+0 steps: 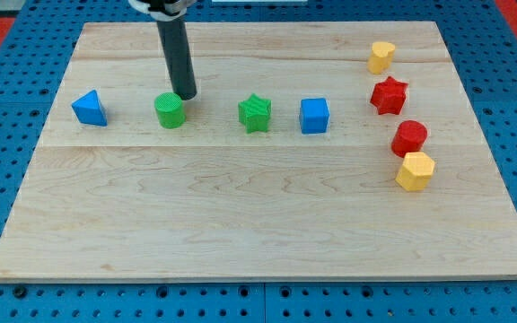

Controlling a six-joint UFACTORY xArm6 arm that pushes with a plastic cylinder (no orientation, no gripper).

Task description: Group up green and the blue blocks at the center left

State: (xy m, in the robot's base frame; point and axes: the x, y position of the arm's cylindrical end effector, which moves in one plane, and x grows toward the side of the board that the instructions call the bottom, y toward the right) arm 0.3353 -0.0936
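My tip (185, 95) rests on the wooden tabletop (258, 215) in the upper left part of the view. It stands just behind the green cylinder (170, 110), toward the view's top and slightly to the view's right of it; contact between the two cannot be confirmed. The rod carries no gripper, so there is no jaw state to report.

The four task blocks form a rough row across the left and centre of the tabletop:
- Blue triangular block (90, 108): farthest to the view's left, well apart from the green cylinder.
- Green cylinder: next in the row, beside my tip.
- Green star block (255, 113): near the centre.
- Blue cube (314, 116): just to the view's right of the star, not touching it.

At the view's right, a column of four blocks runs from top to bottom: yellow heart-shaped block, red star block (389, 95), red cylinder (409, 138), yellow hexagonal block (415, 171). The last two are touching or nearly so.
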